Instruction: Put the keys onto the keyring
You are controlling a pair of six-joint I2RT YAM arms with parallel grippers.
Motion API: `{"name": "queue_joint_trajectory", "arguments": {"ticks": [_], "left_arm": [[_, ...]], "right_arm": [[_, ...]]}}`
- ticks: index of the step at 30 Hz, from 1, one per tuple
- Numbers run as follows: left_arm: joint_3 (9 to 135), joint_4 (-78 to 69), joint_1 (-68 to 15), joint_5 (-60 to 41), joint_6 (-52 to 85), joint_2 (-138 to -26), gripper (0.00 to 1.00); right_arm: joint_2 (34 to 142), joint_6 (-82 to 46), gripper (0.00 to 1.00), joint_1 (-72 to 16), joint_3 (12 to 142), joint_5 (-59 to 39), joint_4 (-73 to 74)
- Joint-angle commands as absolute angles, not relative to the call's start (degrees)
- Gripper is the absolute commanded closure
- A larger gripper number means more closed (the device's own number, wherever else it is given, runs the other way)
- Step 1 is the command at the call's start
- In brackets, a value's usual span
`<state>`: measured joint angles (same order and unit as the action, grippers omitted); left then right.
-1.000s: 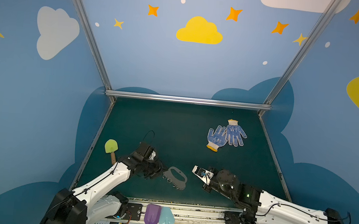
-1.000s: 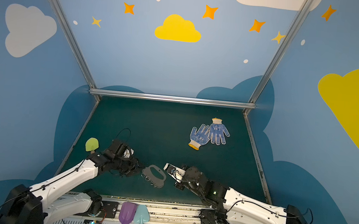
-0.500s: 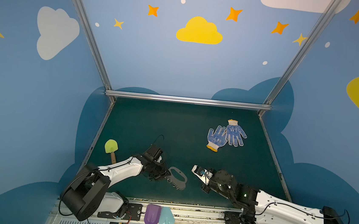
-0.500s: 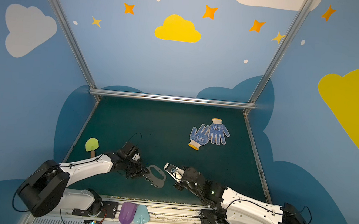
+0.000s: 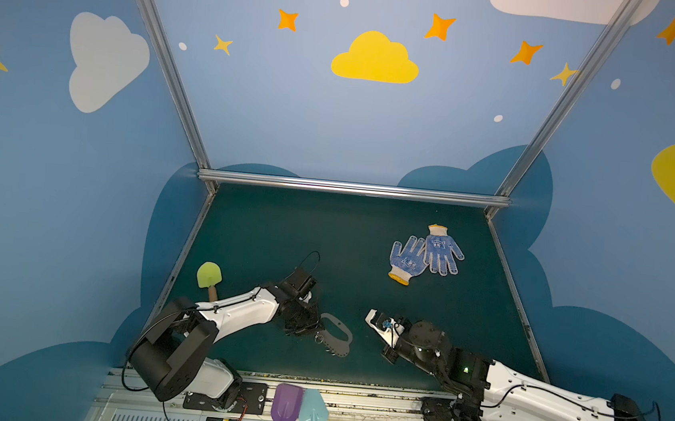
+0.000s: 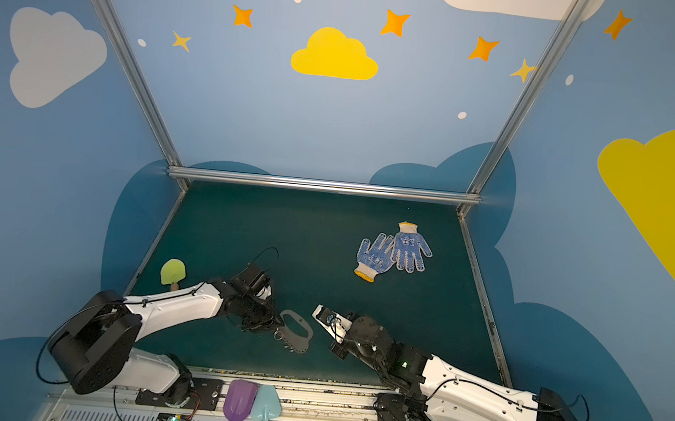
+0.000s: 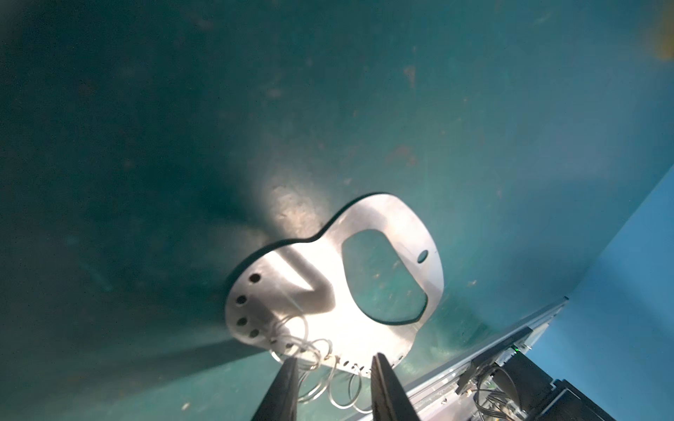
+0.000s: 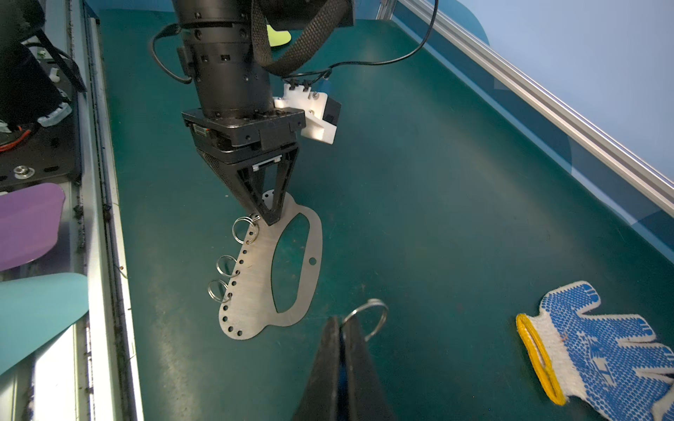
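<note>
**Q:** Fig. 1. Where are the keys, and how will they handle?

**A:** They are clamped between the fully closed jaws of the right claw. A sliver of blue head shows inside the pinch, and the bunch's wire loop juts just past the tips. The silver key itself is hidden. The bunch is judged light, stiff and smooth, so it is apt to pivot in a narrow grip. The broad plastic head is the sound place to hold it, since that leaves the loop free.

**Q:** And the keyring?

**A:** It lies flat on the green mat, ahead of the right claw's tips and apart from them, directly beneath the left claw. It is a thin, rigid metal plate, probably light and prone to skid. It is best taken at an edge or through the handle slot, or pinned from above. Its small rings look like springy wire and are likely awkward to part.

**Q:** What is the state of the left claw?

**A:** Its jaws stand part-way apart, tips down at the plate's hole-dotted edge, with rings between them in the left wrist view. Whether one is pinched cannot be told.

**Q:** What lies beyond?

**A:** A pair of dotted gloves lies well beyond the right claw, toward the back wall.
</note>
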<state>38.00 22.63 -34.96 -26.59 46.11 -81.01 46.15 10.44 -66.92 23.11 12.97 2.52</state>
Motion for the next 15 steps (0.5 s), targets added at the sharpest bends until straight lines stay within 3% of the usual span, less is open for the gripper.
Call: {"name": "queue_joint_trajectory", "arguments": {"ticks": [1, 11, 15], "left_arm": [[38.3, 25.7, -35.5, -25.7, 44.1, -80.0, 0.71], [38.7, 25.5, -38.4, -26.0, 43.9, -83.0, 0.72], [38.8, 25.5, -38.4, -25.4, 44.2, -82.0, 0.79]], "right_arm": [[45.4, 9.6, 1.0, -66.6, 22.4, 13.3, 2.6], [45.7, 9.4, 1.0, -66.4, 22.7, 13.3, 2.5], [45.5, 9.2, 1.0, -66.4, 22.6, 13.4, 2.5]]}}
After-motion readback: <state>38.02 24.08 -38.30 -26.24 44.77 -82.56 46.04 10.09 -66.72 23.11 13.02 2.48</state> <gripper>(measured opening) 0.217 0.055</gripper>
